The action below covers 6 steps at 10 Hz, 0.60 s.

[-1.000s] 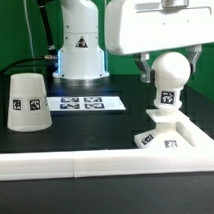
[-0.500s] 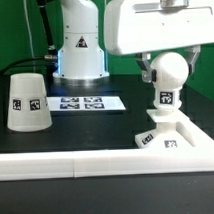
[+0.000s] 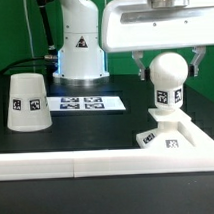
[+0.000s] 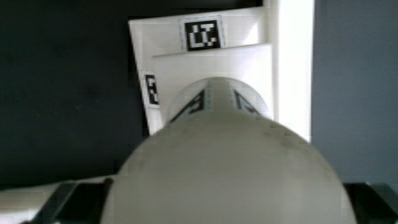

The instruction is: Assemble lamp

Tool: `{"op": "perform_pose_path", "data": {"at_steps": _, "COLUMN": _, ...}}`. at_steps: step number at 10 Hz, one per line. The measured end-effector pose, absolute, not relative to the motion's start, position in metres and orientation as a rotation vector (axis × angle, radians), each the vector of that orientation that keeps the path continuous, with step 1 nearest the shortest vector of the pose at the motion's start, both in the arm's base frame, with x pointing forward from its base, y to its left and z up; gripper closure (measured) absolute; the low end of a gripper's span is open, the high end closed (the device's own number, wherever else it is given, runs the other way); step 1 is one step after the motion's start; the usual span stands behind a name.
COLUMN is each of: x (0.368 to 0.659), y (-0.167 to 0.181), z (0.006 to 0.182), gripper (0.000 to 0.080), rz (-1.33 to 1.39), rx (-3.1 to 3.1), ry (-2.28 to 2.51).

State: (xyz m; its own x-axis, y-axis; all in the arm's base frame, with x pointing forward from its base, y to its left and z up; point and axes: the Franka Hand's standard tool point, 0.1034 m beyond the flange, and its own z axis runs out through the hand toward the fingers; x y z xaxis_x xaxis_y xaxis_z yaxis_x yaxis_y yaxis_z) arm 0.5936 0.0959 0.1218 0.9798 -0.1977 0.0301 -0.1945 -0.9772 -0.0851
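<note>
**Surface and room.** A black tabletop (image 3: 96, 130) lies before a green backdrop (image 3: 12, 28). A white ledge (image 3: 57, 165) runs along its near edge. At the back stands my white pedestal (image 3: 80, 51), bearing a triangle sticker. In front of it, flat on the tabletop, is the marker board (image 3: 85, 102). The shade (image 3: 27, 100) stands mouth down on the exterior view's left, well apart from the other parts, with two square tags facing the camera.

**Lamp parts.** The stepped base (image 3: 171, 133) sits on the exterior view's right, against the ledge, with tags visible on its faces. The bulb (image 3: 167, 85) stands upright directly over the base's raised centre, neck downward, a tag on the neck. The neck's lower end meets the top step; how deeply it is seated cannot be told. In the wrist view the bulb (image 4: 222, 160) fills the foreground and the base (image 4: 196, 50) lies beyond it on the dark tabletop (image 4: 54, 100).

**Claw.** My claw (image 3: 171, 73) hangs over the bulb, its fingers (image 3: 144, 69) flanking the ball on either side, spread about as wide as the ball. The pads press it.
</note>
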Motion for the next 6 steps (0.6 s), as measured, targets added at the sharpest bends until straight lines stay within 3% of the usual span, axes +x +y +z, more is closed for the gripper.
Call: {"op": "perform_pose_path", "data": {"at_steps": 6, "x": 0.5939, "y": 0.0972, "z": 0.1208, "gripper": 0.0220, "rz": 0.021, "rx": -2.846, "ry": 1.071}}
